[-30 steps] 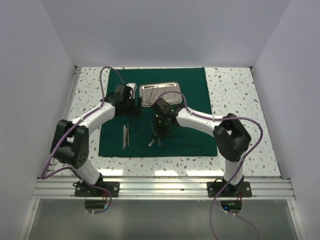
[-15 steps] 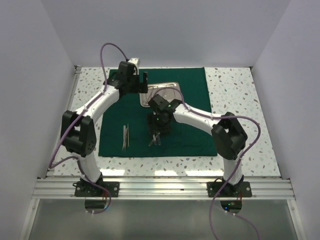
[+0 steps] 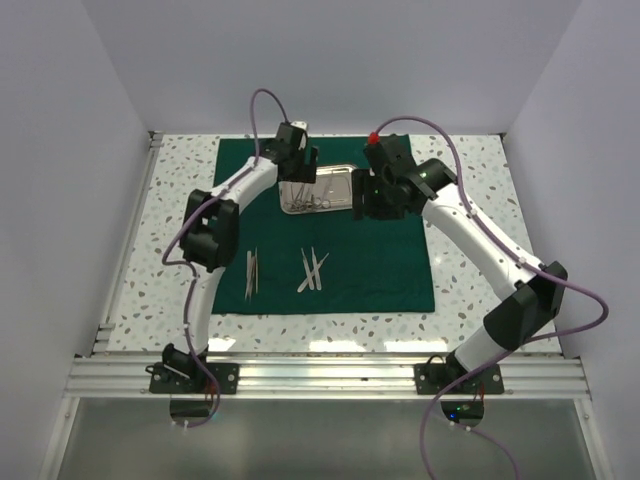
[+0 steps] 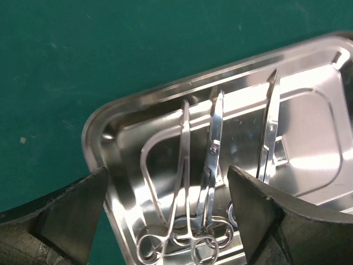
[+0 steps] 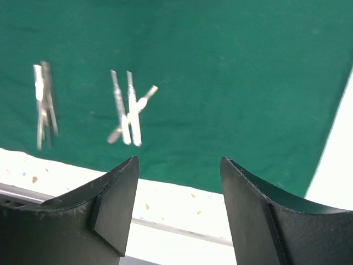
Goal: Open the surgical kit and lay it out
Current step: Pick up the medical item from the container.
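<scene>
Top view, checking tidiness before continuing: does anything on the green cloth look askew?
Yes: on the dark green cloth, the middle cluster of slim silver instruments lies crossed, one slanting over the others, while the left pair lies parallel.

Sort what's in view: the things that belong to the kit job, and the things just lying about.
Job:
- green cloth
- steel tray
- ring-handled instruments in the tray
- laid-out pair on the cloth
- crossed group beside it

Just there:
- speckled table
- purple cables
- metal rail
</scene>
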`<action>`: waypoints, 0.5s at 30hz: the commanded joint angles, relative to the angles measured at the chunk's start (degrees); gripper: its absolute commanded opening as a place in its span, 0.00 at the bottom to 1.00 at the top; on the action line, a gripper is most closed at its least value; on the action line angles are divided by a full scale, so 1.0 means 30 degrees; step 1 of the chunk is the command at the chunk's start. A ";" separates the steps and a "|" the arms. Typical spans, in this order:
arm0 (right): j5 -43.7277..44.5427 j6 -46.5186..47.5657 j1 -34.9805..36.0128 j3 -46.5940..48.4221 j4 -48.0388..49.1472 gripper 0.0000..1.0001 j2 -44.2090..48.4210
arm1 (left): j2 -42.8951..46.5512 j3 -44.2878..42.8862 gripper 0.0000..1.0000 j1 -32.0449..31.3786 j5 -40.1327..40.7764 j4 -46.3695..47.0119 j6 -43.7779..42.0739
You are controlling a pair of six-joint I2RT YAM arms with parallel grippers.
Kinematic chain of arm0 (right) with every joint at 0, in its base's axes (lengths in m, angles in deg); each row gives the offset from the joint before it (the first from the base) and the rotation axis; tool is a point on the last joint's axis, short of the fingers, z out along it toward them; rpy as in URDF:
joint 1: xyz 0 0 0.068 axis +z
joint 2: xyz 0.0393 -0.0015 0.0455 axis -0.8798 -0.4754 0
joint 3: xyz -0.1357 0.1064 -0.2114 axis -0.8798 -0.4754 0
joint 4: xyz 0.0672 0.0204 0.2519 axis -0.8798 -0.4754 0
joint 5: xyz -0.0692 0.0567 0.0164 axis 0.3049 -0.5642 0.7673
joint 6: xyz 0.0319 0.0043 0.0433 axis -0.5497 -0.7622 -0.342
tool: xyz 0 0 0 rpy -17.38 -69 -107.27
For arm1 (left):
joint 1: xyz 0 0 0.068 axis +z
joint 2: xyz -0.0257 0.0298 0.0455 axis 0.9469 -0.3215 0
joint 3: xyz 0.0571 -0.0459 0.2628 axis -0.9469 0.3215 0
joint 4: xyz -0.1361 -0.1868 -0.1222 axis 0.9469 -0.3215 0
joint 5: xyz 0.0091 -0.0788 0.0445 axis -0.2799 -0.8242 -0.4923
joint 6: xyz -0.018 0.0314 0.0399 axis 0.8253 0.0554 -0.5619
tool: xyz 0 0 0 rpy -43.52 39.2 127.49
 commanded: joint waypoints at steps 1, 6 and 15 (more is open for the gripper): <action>0.0915 0.0984 -0.0088 -0.0032 -0.1964 0.64 0.0464 | -0.0430 -0.1196 0.93 -0.0729 0.1244 -0.0592 -0.0584; 0.0566 0.0489 -0.0323 -0.1145 -0.1673 0.64 0.0875 | -0.0635 -0.0257 0.91 -0.1549 0.2327 -0.0240 -0.1200; 0.0242 0.0369 -0.0294 -0.0446 -0.1642 0.63 0.0290 | -0.1600 -0.1219 0.90 -0.1610 0.2505 0.0347 -0.0761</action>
